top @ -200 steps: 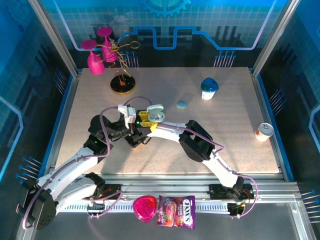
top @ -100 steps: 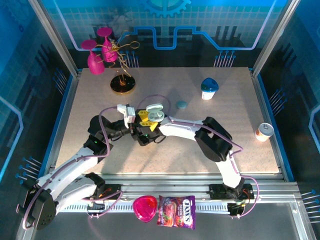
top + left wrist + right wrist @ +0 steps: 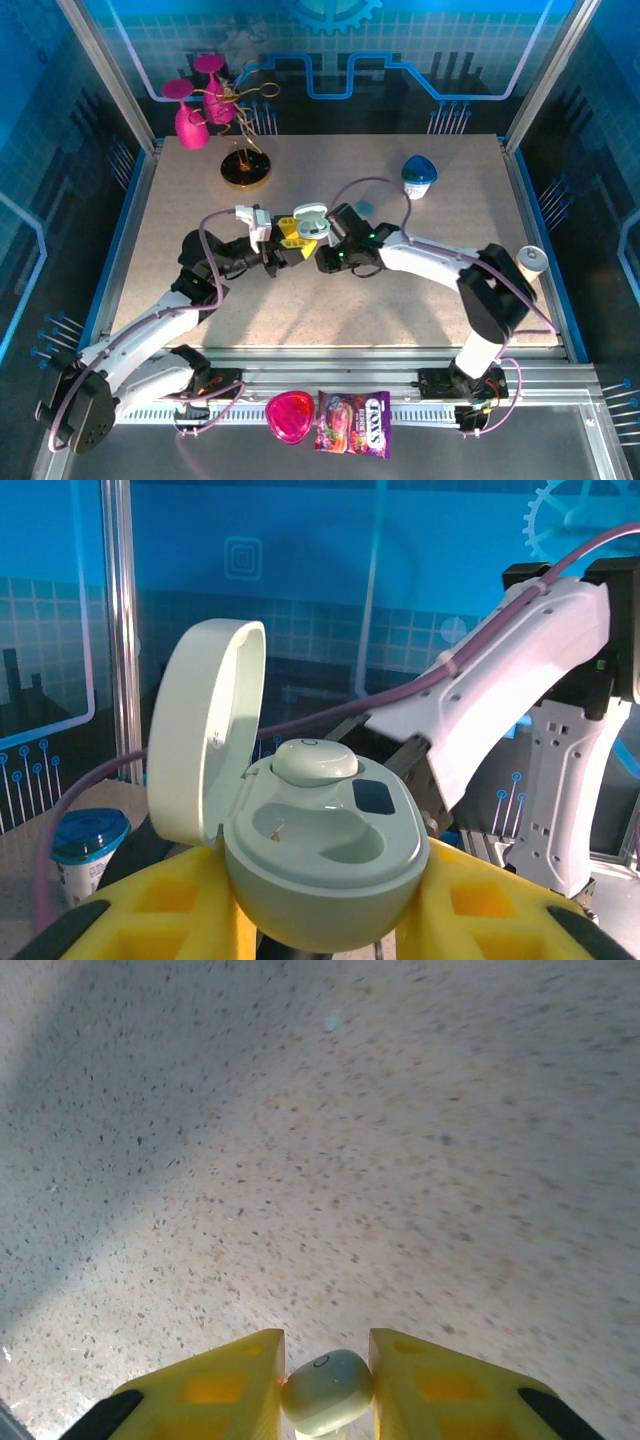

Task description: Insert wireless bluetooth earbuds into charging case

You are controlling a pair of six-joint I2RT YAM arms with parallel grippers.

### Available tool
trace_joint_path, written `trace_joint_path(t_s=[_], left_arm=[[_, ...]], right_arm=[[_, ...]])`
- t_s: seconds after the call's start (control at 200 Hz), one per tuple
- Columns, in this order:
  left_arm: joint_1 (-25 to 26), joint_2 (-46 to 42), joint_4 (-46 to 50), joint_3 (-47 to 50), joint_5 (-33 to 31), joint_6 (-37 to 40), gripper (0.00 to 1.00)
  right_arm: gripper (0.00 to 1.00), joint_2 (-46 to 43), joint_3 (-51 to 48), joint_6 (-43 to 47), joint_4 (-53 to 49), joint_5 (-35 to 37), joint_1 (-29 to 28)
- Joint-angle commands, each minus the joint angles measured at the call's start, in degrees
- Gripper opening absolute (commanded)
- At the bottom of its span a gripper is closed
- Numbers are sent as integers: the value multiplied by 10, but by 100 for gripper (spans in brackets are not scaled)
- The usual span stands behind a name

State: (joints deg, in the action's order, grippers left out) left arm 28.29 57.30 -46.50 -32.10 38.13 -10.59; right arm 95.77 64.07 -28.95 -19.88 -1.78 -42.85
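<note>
Left wrist view: found left gripper [image 3: 325, 905] clamped on open charging case [image 3: 330, 865], lid up at left; seated earbud [image 3: 313, 762] in far socket, near socket empty. Right wrist view: found right gripper [image 3: 325, 1385] pinching second earbud [image 3: 326, 1392] above table [image 3: 400, 1160]. Judged half done; second insertion outstanding.

Candy bag [image 3: 353, 424], on the near ledge in front of the table: brand "FOX'S" in white capitals on a dark patch. Smaller print below it too small to read.

Back wall [image 3: 420, 60]: gear emblem at top centre, no lettering. Left wrist view shows a square-within-square symbol [image 3: 243, 557] on the right side wall.

Earbud [image 3: 326, 1388], right wrist view: small dark ring mark on its top.

Blue-lidded cup [image 3: 418, 178] and can [image 3: 527, 265]: labels illegible.
</note>
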Motion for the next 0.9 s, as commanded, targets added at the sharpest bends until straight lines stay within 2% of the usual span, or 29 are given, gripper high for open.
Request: trace_joint_path(t_s=[0.0, 0.215, 0.445, 0.635, 0.896], left_arm=[[2, 11, -34, 6, -8, -6, 29], [0, 50, -55, 14, -17, -1, 29], [0, 114, -109, 24, -23, -9, 29], [1, 148, -125, 21, -24, -7, 28], [1, 161, -128, 25, -29, -6, 28]], right_arm=[[26, -76, -24, -4, 7, 11, 21], [26, -211, -30, 18, -45, 38, 49], [27, -301, 12, 34, -78, 41, 34], [27, -303, 64, 60, -85, 74, -23], [27, -251, 130, 102, -50, 99, -89]])
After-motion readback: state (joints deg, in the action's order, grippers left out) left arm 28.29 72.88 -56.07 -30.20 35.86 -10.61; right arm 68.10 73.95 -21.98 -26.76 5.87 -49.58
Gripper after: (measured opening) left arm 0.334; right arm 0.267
